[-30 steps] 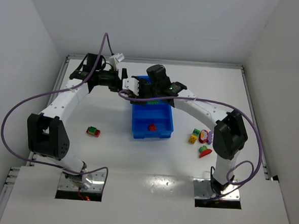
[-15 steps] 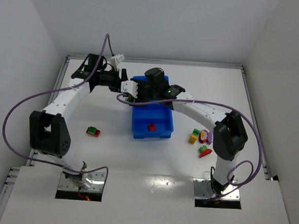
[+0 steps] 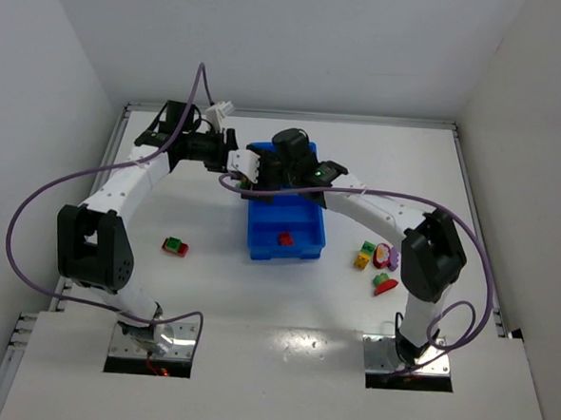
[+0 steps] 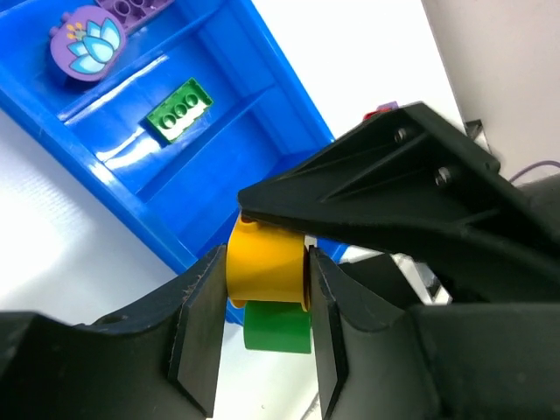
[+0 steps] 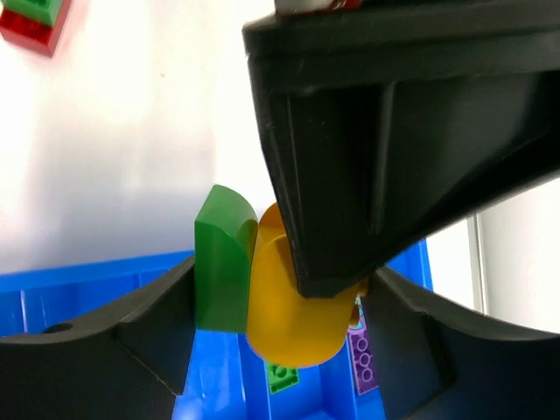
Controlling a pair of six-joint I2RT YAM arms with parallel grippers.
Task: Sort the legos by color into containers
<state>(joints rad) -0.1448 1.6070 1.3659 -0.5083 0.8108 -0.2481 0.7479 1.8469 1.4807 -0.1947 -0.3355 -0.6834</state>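
1. Legos are mostly unsorted yet. The blue tray [image 3: 260, 230] mid-counter [image 3: 209, 291] holds a purple flower piece [image 4: 87, 42], a green brick [image 4: 179, 108] in the next compartment, and a red piece [image 3: 284, 238] at the near end. A red-green piece [image 3: 174, 246] lies loose to the left, a mixed cluster [image 3: 377, 264] to the right.
2. Both arms meet above the tray's far-left corner. The left hand [image 4: 262, 280] pinches the yellow piece [image 4: 267, 262] btwn both fingers. The right hand [image 5: 282, 297] is open around the stacked pair [image 5: 262, 306], w/ the green piece [image 5: 223, 262] against one finger; its other side is hidden behind the left hand.
3. Risk: fingers of both hands crowd the same small stack. If the right hand also bears on the yellow, a pull prob. won't split the pair, or the hands knock each other.
4. Risk: the yellow looks round + smooth, so the pinch could slip. A piece popping free would drop into whichever compartment is under it, poss. the wrong colour, or bounce onto the counter.
5. Vs a sec ago: left fingers have drawn in onto the yellow, the right hand's spread is a bit wider, and the hands have nudged closer together. Loose pieces + tray contents are unmoved.
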